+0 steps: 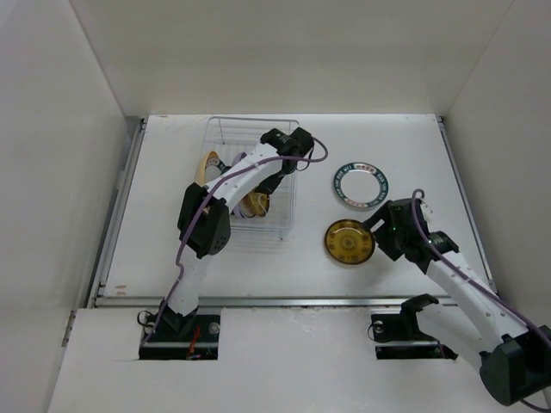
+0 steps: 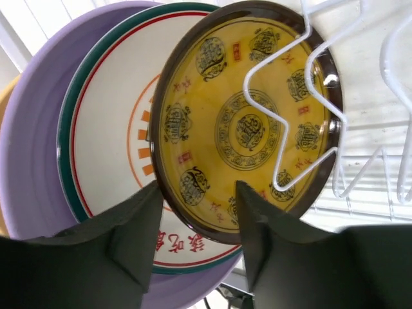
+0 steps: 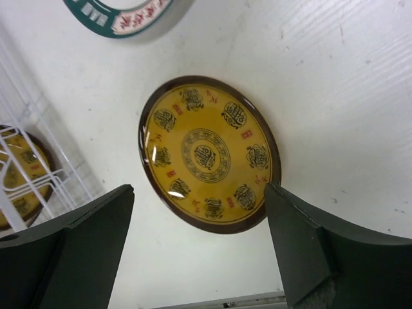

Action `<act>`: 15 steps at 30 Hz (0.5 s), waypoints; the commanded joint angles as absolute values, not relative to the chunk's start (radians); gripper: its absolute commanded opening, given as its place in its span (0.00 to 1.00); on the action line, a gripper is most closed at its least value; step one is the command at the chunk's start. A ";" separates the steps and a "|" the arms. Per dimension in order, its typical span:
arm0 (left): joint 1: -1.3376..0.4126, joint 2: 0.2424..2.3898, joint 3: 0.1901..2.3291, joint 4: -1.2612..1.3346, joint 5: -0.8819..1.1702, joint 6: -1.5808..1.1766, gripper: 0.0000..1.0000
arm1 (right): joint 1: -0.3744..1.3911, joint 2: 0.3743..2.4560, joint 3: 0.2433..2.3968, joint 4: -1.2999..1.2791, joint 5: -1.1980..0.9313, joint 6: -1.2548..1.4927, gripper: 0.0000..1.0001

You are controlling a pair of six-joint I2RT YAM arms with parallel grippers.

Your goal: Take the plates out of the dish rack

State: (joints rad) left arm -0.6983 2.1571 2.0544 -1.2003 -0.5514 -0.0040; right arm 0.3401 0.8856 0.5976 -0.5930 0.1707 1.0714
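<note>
Yellow plate (image 2: 248, 122) in dish rack (image 1: 275, 225), left end effector (image 2: 197, 196) parted

A robotics lab cell, this was: a bare white table (image 1: 164, 172) boxed in on three sides by plain white panel walls (image 1: 284, 52), with a metal rail (image 1: 284, 301) running along its near edge. The left arm (image 1: 207, 219) and the right arm (image 1: 456, 288), white-and-black machines, stood bolted side by side at the front. The only homely touches were a wire dish rack (image 1: 255, 120) and patterned plates (image 1: 348, 242) on that table.
</note>
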 commanded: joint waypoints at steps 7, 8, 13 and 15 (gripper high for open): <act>-0.640 2.183 2.086 -1.261 -0.568 -0.032 0.05 | 0.337 0.804 0.728 -0.707 0.259 0.991 0.88; -0.640 2.183 2.097 -1.261 -0.551 -0.044 0.00 | 0.337 0.804 0.729 -0.707 0.259 0.977 0.88; -0.640 2.096 2.189 -1.307 -0.485 -0.054 0.00 | 0.337 0.827 0.784 -0.707 0.239 0.925 0.88; -0.640 2.076 2.270 -1.327 -0.485 -0.054 0.00 | 0.337 0.836 0.799 -0.707 0.217 0.910 0.88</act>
State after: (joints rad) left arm -0.6468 2.1643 2.1670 -1.2121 -0.4934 -0.0677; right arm 0.3401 0.8276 0.7376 -0.6952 0.2298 0.9627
